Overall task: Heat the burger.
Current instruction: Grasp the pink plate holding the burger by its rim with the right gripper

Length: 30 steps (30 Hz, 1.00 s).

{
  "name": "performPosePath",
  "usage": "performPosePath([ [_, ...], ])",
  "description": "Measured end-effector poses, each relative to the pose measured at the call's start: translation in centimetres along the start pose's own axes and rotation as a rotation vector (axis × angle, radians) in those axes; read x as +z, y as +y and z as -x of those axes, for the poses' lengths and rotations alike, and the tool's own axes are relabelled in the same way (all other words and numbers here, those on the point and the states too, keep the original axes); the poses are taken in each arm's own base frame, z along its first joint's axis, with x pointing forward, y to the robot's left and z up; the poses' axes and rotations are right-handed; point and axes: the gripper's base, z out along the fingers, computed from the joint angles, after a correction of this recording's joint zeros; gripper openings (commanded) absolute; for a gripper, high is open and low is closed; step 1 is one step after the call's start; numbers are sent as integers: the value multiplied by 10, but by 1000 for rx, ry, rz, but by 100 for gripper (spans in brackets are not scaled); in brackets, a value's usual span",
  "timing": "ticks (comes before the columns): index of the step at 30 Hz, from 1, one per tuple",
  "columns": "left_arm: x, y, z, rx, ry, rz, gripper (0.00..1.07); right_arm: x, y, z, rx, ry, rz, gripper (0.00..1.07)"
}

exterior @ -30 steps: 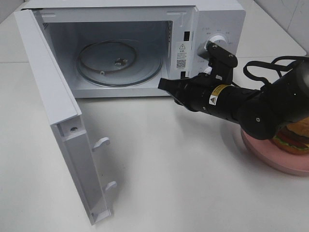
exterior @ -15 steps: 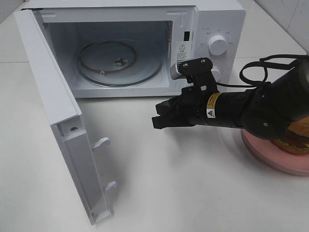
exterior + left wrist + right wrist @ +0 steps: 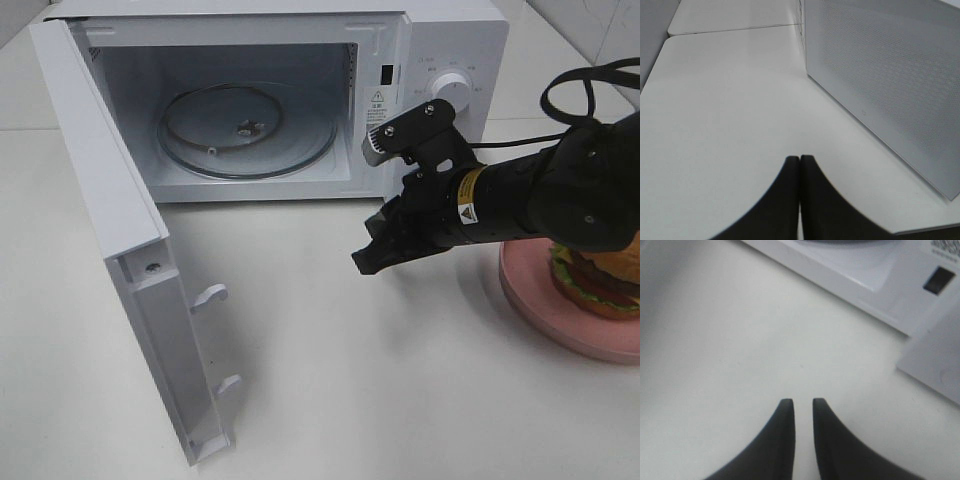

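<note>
While my right gripper (image 3: 366,262) hangs over bare table, tips a sliver apart and pinching nothing, the burger (image 3: 600,285) sits on the pink plate (image 3: 545,320) under my forearm. Looks light, soft, loosely stacked, with a slick bun, so I'd squeeze gently across its sides; the open microwave (image 3: 450,50) waits beyond

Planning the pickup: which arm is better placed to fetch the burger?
Right. The right gripper hangs empty near the burger on its pink plate; the left gripper, shut, is outside the high view, facing a perforated microwave panel.
</note>
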Motion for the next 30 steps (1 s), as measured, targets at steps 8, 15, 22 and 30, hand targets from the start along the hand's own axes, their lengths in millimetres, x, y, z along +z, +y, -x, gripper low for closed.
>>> performPosePath([
  [8,0,0,0,0,0,0,0,-17,-14,-6,225,298,-144,20],
  [15,0,0,0,0,0,0,0,-25,-3,-10,377,503,-48,43],
  [22,0,0,0,0,0,0,0,-30,4,-4,406,570,38,75],
  [30,0,0,0,0,0,0,0,-32,-9,14,294,532,-23,79],
])
